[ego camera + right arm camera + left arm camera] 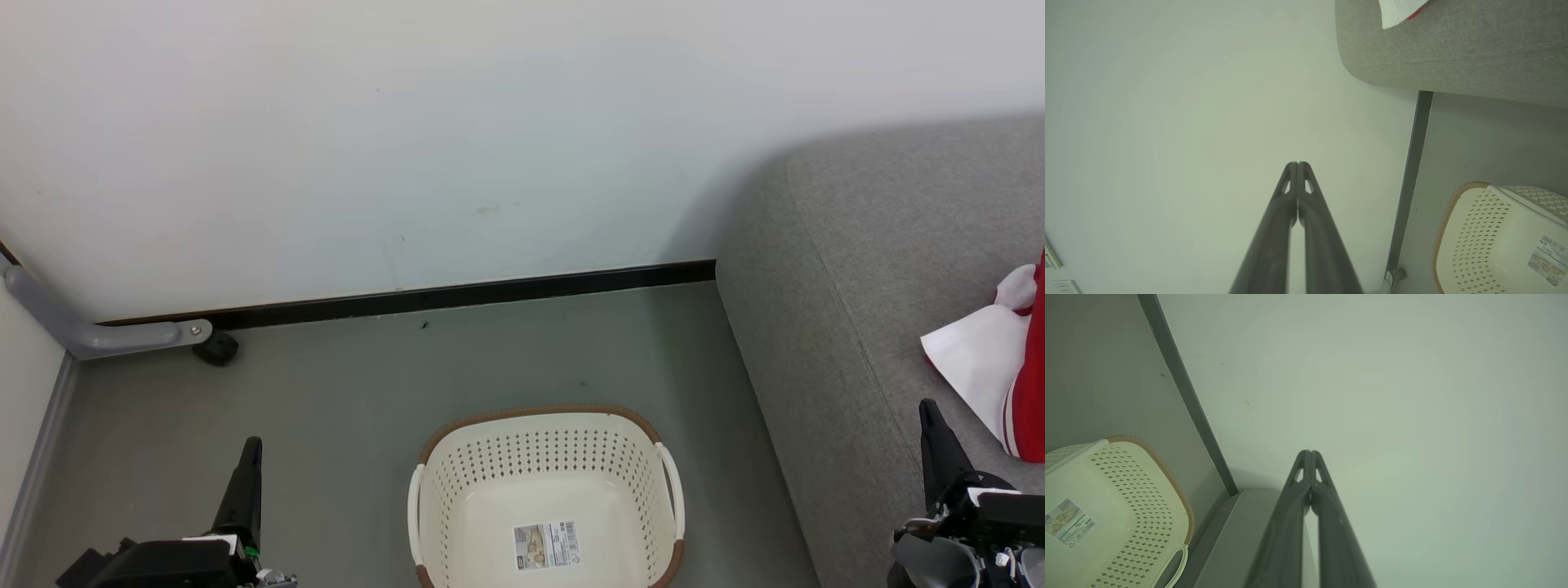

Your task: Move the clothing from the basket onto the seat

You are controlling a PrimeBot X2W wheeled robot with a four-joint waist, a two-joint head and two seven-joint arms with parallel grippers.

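Observation:
The cream basket [545, 490] stands on the floor at the bottom centre, holding nothing but its paper label [546, 545]; it also appears in the wrist views [1114, 514] [1502, 241]. Red and white clothing [1000, 367] lies on the grey seat [849, 269] at the right edge; a white corner of the clothing [1398, 10] shows on the seat [1453, 49] in the right wrist view. My left gripper [249, 447] is shut, left of the basket, holding nothing [1310, 453]. My right gripper [927, 408] is shut beside the seat's front edge, holding nothing [1297, 164].
A pale wall with a black skirting strip [457, 296] runs behind the basket. At the far left a grey metal leg [98, 331] ends in a dark caster [217, 349]. Grey floor [326, 392] lies between basket and wall.

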